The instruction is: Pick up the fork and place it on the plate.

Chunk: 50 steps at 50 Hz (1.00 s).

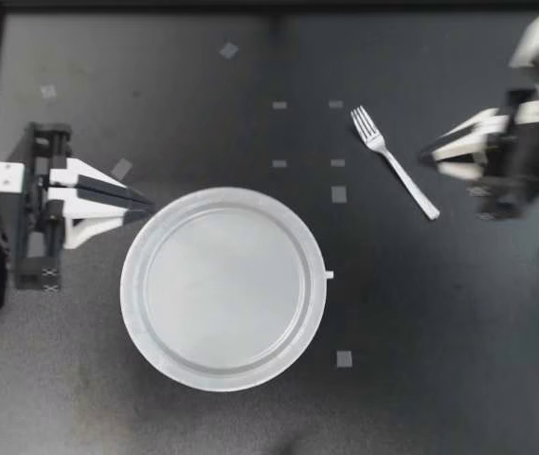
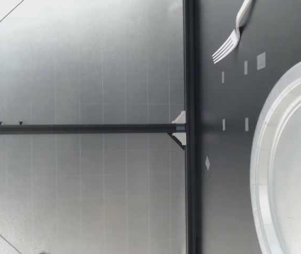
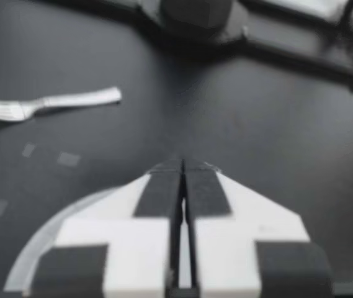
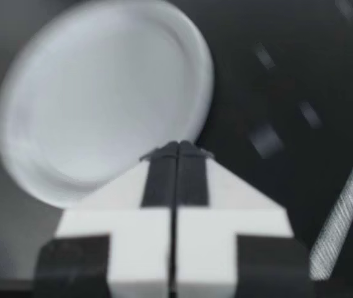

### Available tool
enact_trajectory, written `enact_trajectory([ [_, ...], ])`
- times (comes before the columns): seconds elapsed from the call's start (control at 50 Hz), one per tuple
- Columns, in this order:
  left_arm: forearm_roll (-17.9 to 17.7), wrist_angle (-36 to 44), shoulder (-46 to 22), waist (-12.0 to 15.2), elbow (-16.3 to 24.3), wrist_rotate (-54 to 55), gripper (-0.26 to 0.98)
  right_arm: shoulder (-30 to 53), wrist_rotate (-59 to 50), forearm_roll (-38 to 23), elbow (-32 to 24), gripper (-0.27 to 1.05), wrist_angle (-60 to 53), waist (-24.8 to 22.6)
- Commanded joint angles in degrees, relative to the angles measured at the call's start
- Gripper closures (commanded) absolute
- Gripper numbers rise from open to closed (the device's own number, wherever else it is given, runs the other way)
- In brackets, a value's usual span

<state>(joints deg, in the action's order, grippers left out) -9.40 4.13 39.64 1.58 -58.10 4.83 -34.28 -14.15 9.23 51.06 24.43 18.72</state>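
While fork (image 1: 394, 161) lies beside plate (image 1: 224, 195), left fingers (image 1: 117, 194) closed, right fingers (image 1: 466, 130) closed

One fork (image 1: 394, 162) and one plate (image 1: 224, 377) lie on a single dark tabletop (image 1: 440, 332). Two robot arms flank them, each with one gripper: the left gripper (image 1: 146, 202) and the right gripper (image 1: 425, 154). Nine small tape marks (image 1: 339, 194) dot the surface.

Right hand (image 4: 177, 144) closed, empty; plate (image 4: 102, 93) ahead; fork (image 4: 345, 208) beside it.
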Motion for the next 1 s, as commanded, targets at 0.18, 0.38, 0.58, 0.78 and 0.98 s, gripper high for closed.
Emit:
enact_trajectory([
  [0.18, -0.1, 7.4, -4.0, -1.8, -0.5, 1.1, 0.75, 22.4, -1.1, -1.4, -9.9, 0.48, 6.0, 4.0],
  [0.38, 0.0, 9.1, -3.9, -6.6, -1.4, 1.2, 0.75, 29.3, -4.8, -7.2, -14.2, 0.45, 12.1, 6.5],
  [0.58, -0.1, 12.6, -4.0, -11.0, -2.1, 1.4, 0.75, 31.8, -11.3, -14.1, -14.2, 0.44, 16.3, 6.9],
  [0.78, 0.0, 13.1, -4.1, -12.1, -2.5, 1.6, 0.75, 33.9, -12.7, -14.4, -14.3, 0.4, 16.3, 6.9],
  [0.98, -0.1, 13.6, -4.2, -12.4, -2.9, 1.5, 0.75, 36.6, -13.0, -14.2, -15.7, 0.34, 15.7, 6.9],
])
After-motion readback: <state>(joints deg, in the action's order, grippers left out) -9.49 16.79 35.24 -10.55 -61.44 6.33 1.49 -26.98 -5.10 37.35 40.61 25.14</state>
